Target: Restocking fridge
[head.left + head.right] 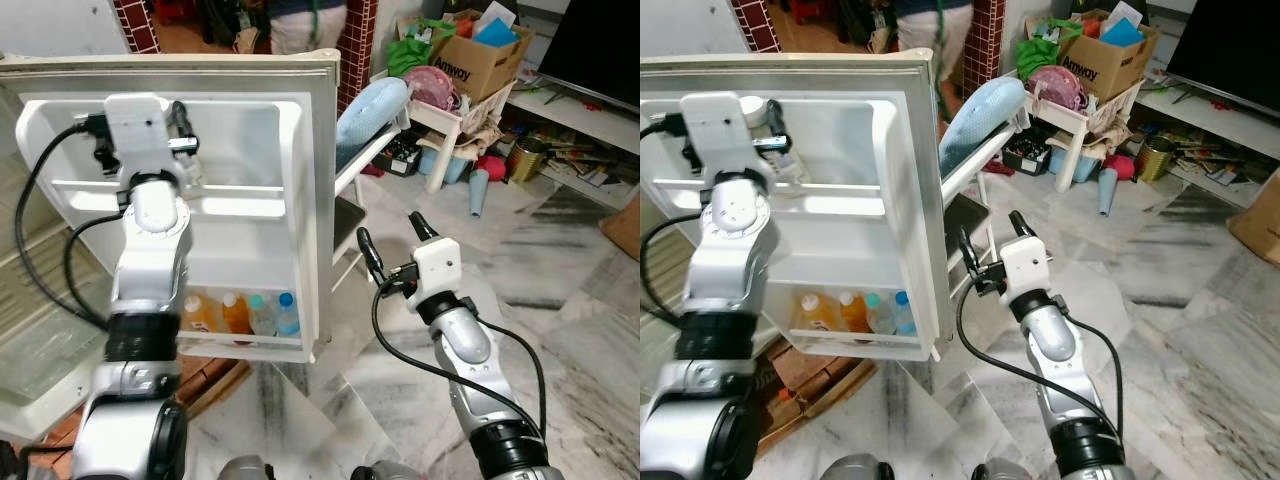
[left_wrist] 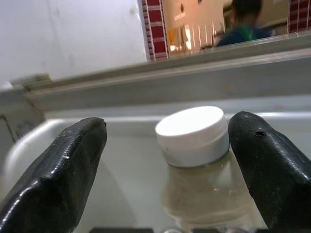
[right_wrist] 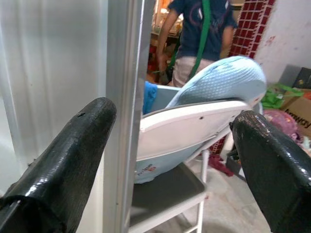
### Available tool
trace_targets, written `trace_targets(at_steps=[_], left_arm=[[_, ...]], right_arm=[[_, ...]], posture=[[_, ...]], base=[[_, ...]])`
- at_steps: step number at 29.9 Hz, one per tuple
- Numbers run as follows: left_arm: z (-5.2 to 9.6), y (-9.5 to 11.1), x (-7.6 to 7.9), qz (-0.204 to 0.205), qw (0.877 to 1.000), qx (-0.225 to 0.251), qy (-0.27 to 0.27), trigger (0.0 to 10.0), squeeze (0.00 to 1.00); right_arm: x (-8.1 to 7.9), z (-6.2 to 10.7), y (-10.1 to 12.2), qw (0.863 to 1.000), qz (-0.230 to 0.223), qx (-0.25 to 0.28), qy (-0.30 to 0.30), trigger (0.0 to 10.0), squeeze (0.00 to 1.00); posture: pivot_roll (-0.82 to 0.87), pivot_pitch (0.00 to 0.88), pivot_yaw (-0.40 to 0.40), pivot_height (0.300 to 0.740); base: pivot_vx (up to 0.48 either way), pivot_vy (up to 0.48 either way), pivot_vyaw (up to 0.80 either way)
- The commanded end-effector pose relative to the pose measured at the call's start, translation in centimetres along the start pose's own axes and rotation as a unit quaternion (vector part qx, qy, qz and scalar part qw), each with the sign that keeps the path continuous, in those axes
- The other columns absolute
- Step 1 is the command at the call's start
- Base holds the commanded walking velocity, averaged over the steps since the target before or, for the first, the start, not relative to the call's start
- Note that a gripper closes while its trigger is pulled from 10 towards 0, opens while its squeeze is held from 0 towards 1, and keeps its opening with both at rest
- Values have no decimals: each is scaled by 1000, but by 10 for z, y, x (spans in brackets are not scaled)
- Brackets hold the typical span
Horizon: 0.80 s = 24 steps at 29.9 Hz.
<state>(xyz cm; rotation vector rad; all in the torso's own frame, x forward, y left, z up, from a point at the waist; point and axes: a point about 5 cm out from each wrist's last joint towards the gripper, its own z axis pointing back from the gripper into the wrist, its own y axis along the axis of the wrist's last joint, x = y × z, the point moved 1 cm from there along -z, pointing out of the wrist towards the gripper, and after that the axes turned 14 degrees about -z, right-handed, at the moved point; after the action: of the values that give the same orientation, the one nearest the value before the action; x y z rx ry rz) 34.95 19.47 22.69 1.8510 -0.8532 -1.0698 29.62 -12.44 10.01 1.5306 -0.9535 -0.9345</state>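
The small fridge's door (image 1: 305,200) stands wide open toward me. A clear bottle (image 2: 209,189) with a white cap (image 2: 193,133) stands on the door's upper shelf (image 1: 240,205). My left gripper (image 2: 170,124) is raised to that shelf, open, one finger on each side of the bottle, with a gap at the left finger (image 2: 68,165). Several drink bottles (image 1: 242,313) stand in the door's bottom shelf. My right gripper (image 1: 392,235) hangs open and empty in the air, just right of the door's edge.
A white chair with a blue cushion (image 1: 370,110) stands right behind the door's edge. A person (image 1: 305,25) stands beyond the fridge. A white rack with a cardboard box (image 1: 485,55) and clutter lies at the far right. The fridge body (image 1: 30,300) is on my left.
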Motion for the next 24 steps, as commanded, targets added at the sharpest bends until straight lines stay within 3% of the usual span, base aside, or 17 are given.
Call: trace_targets(at_steps=[1, 6, 7, 14, 19, 22, 23, 24], left_arm=[[6, 10, -6, -2, 999, 40, 3, 10000, 1000], [21, 19, -6, -14, 996, 87, -10, 10000, 1000], [29, 23, -2, -13, 994, 104, -22, 10000, 1000], [45, 26, 6, 5, 993, 111, -39, 10000, 1000], [57, 10, 1, -38, 993, 103, -31, 10000, 1000], [67, -10, 0, -60, 996, 66, -18, 10000, 1000], [71, -17, 2, -75, 995, 62, -22, 10000, 318], [76, -28, 4, -98, 993, 55, -27, 10000, 0]], right_arm=[[-2, -2, 0, 1000, -4, -3, 6, 10000, 0], [-1, -2, -1, 1000, -3, -4, 4, 10000, 0], [-2, -3, -2, 1000, -3, -5, 4, 10000, 0], [-4, -5, -2, 1000, -2, -4, 8, 10000, 0], [-4, -6, -4, 1000, -4, -4, 6, 10000, 0], [-9, -3, -11, 1000, -9, -14, 8, 10000, 0], [-11, -3, -12, 1000, -12, -14, 9, 10000, 0], [-13, -4, -13, 1000, -15, -14, 10, 10000, 0]], posture=[[47, 10, 26, 740], [52, 9, 26, 740], [56, 7, 26, 740], [67, 0, 21, 740], [79, 0, 17, 740], [82, 0, 14, 740], [85, 0, 14, 740], [86, 0, 13, 740]], base=[[0, 0, 0], [0, 0, 0], [0, 0, 0], [0, 0, 0], [0, 0, 0], [0, 0, 0], [0, 0, 0], [0, 0, 0]])
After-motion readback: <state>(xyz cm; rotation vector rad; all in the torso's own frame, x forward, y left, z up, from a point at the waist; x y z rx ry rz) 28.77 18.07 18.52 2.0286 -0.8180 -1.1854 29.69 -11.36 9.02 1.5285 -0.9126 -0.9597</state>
